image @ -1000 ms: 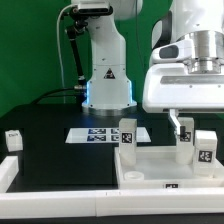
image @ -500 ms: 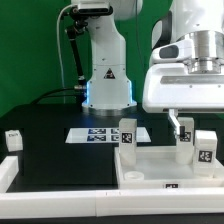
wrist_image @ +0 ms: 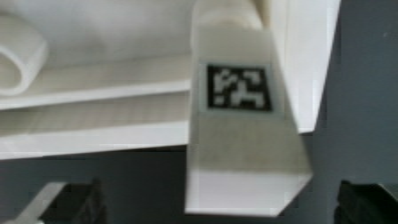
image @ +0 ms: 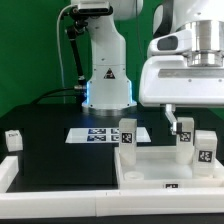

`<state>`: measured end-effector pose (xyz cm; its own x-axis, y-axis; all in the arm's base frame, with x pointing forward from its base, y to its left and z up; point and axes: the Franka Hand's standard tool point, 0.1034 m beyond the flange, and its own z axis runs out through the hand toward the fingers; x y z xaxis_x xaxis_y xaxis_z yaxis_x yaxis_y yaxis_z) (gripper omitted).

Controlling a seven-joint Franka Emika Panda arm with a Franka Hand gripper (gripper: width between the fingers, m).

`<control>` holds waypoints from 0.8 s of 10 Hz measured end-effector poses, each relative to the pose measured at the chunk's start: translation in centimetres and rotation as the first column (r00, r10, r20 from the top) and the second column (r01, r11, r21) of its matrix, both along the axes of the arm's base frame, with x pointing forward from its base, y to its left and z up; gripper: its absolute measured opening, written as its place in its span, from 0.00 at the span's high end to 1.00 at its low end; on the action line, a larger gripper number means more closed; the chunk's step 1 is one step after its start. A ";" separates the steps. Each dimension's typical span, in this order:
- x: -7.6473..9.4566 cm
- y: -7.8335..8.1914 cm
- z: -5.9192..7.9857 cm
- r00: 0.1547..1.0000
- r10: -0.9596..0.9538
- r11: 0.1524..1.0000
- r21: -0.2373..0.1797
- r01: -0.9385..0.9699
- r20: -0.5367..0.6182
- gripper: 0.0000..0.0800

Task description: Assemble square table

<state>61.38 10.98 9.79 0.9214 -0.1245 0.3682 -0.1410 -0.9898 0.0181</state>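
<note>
Up comes the gripper: against a second ago its white housing sits a notch higher in the exterior view and a shade toward that view's left, while every part on the table has kept its place. Jaws spread wide, nothing clamped!

Right between them in the wrist view stands the tagged leg, white, with its black-and-white tag facing the camera. Dark gaps show between it and the fingertips on either side, so there is no contact. In the exterior view that leg stands upright directly under the gripper, at the near corner of the square panel on that view's right.

The panel lies flat at the near edge of the black table, toward the exterior view's right, with an edge tag on its front. A second leg stands upright at the far corner on that view's left. A third leg stands just beside the first one, farther from the camera. Whether any of them is fastened, I cannot tell.

Further out, the marker board lies flat just beside the second leg, in front of the robot base. Well apart, at the exterior view's left edge, sits a fourth leg, with a plain white bar near it.
</note>
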 end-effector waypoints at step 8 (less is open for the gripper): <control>0.5 1.4 -0.2 0.964 -0.057 0.997 0.042 0.070 -0.259 0.19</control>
